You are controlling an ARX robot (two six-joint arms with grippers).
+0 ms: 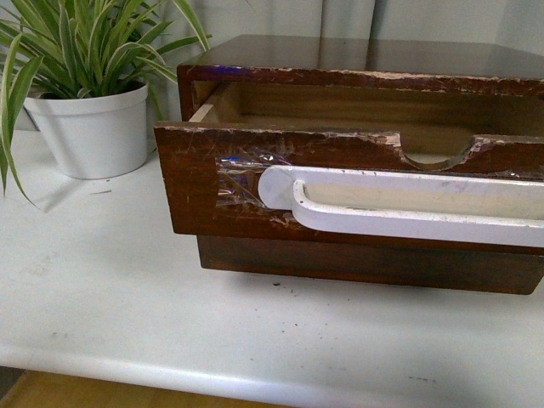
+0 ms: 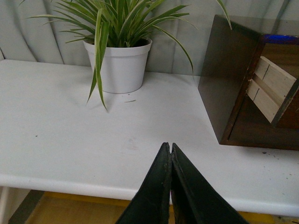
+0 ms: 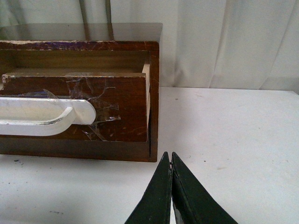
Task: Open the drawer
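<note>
The drawer (image 1: 212, 183) has a dark brown scuffed front with a long white oval handle (image 1: 408, 204) taped on and a half-round notch (image 1: 433, 153). It stands pulled out from its dark wooden case (image 1: 357, 59) on the white table. It also shows in the right wrist view (image 3: 121, 102), with the handle's end (image 3: 70, 114). My left gripper (image 2: 170, 147) is shut and empty over the table's front edge, left of the case (image 2: 229, 74). My right gripper (image 3: 169, 156) is shut and empty, just off the case's right front corner. Neither arm shows in the front view.
A striped green plant in a white pot (image 1: 93, 127) stands at the back left of the table (image 1: 127, 297); it also shows in the left wrist view (image 2: 122, 65). Pale curtains (image 3: 224, 42) hang behind. The table's front edge (image 2: 70, 182) runs near my left gripper.
</note>
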